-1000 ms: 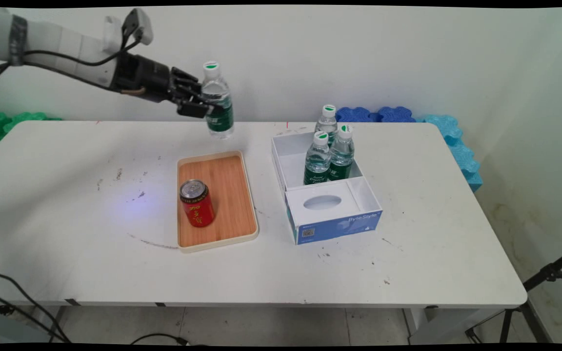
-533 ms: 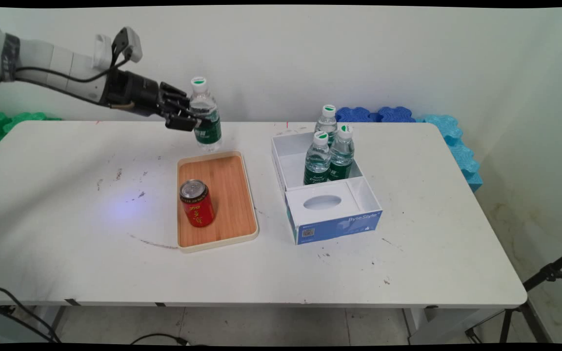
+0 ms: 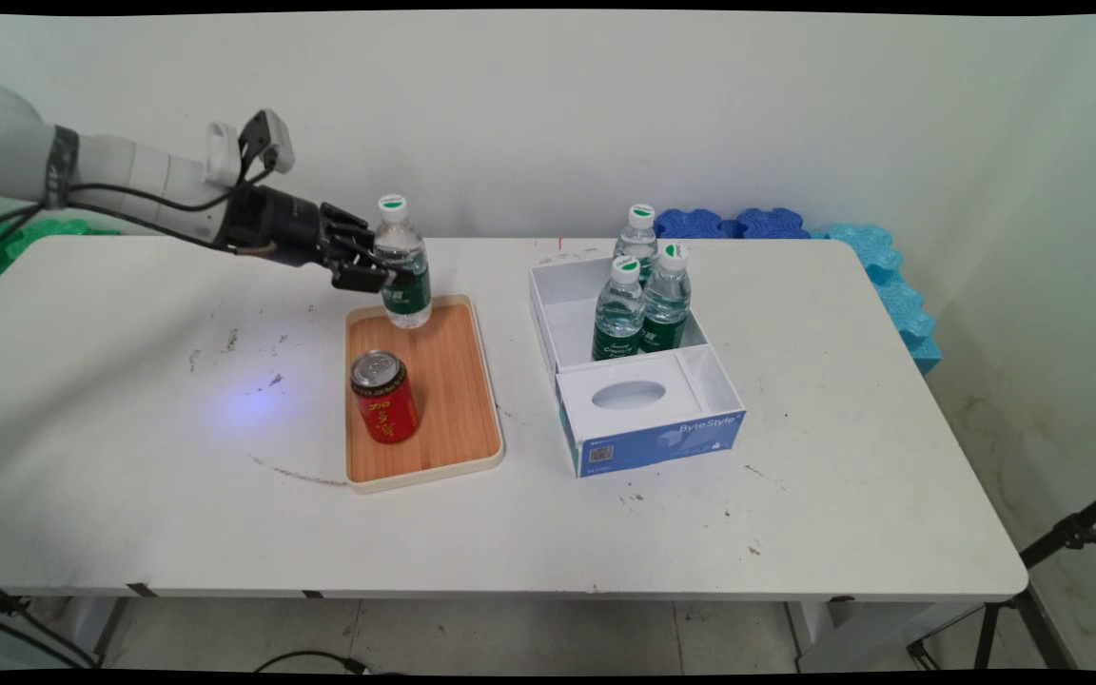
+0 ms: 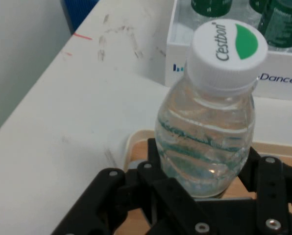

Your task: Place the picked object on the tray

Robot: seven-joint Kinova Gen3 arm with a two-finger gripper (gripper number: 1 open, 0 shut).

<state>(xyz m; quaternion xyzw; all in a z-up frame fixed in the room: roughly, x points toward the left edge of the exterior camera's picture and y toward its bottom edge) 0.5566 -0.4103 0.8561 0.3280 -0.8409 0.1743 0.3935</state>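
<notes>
The gripper (image 3: 384, 274) is closed on a small water bottle (image 3: 402, 266), clamping it at the green label with the white cap upward. In the hand view the two black fingers (image 4: 263, 176) sit on either side of the clear body of the bottle (image 4: 207, 142), so the grasp is firm and the bottle is upright.

Change over the last second: the held bottle has moved down and slightly left in the main view. It was high against the wall, above the table's (image 3: 129, 457) far edge; it now sits in the upper-middle left of the frame, with its base over the far end of the wooden tray (image 3: 453, 381). Whether the base touches the tray surface cannot be told.

A red can (image 3: 383, 396) stands on the tray, lower in the frame than the bottle and apart from it. Right of centre, a white and blue box (image 3: 648, 433) holds three more bottles (image 3: 645, 304) in its far compartment; its near section has an oval opening.

The motion reads as a lowering onto the tray.
</notes>
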